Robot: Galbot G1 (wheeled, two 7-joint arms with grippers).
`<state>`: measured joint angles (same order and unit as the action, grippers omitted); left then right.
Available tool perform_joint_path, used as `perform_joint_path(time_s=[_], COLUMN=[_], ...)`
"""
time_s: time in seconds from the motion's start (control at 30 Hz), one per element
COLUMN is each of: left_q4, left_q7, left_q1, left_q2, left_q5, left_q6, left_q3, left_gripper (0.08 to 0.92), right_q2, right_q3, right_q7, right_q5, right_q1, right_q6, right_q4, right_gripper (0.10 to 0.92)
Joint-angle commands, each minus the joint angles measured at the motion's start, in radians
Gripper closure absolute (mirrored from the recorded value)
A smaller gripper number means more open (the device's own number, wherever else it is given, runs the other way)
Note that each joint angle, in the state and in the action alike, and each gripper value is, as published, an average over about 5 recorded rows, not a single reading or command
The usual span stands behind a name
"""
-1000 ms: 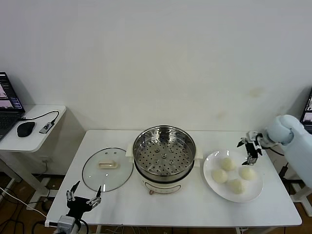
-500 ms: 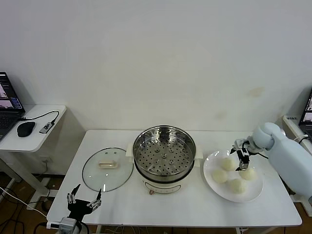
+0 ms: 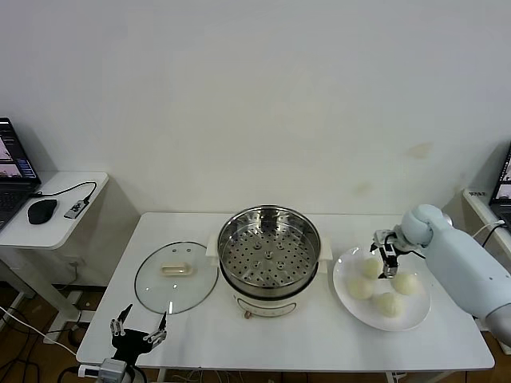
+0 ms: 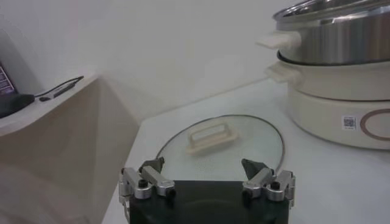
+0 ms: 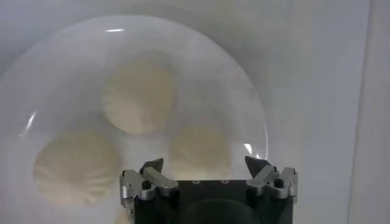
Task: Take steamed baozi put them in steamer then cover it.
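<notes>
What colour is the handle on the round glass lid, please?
Cream-beige handle, clearest in the left wrist view.

cream-white baozi [image 3: 373,267], white plate [image 3: 415,316], perforated silver steamer [image 3: 269,246]

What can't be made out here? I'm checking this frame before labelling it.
- Fourth bun: right wrist view shows three buns; the right gripper body covers the rest.
- Steamer inside: left wrist view sees only its outer wall.
- Left gripper: head view's bottom edge cuts its arm.
- Laptop: cut by head view's left edge.
</notes>
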<state>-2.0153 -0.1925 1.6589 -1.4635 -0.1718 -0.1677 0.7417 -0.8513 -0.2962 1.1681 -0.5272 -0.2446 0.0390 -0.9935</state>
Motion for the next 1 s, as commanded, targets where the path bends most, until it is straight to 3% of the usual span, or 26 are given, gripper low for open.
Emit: perform_joint_path(time_s=[0.03, 0.3, 0.6, 1.0], left_q4=[0.002, 0.008, 0.012, 0.013], left_q7=[0.000, -0.001, -0.002, -0.001], left_q1=[0.000, -0.005, -0.009, -0.011], left_q2=[0.000, -0.003, -0.005, -0.006], left_q5=[-0.002, -0.003, -0.005, -0.005], left_q6=[0.002, 0.002, 0.002, 0.002], left_q3=[0.000, -0.005, -0.008, -0.011], left_gripper=[0.177, 0.177, 0.177, 0.177], right_q2=[-0.016, -0.018, -0.022, 0.029], right_q3=[-0.002, -0.003, -0.010, -0.042], right_q7=[-0.009, -0.017, -0.028, -0.003], right_q5=[-0.009, 0.000, 0.017, 0.125], right_q1=[0.002, 0.001, 0.008, 0.056], right_q6=[-0.003, 0.002, 0.007, 0.032], right_q4=[0.040, 0.046, 0.055, 0.011], right_gripper=[0.203, 0.205, 0.376, 0.412])
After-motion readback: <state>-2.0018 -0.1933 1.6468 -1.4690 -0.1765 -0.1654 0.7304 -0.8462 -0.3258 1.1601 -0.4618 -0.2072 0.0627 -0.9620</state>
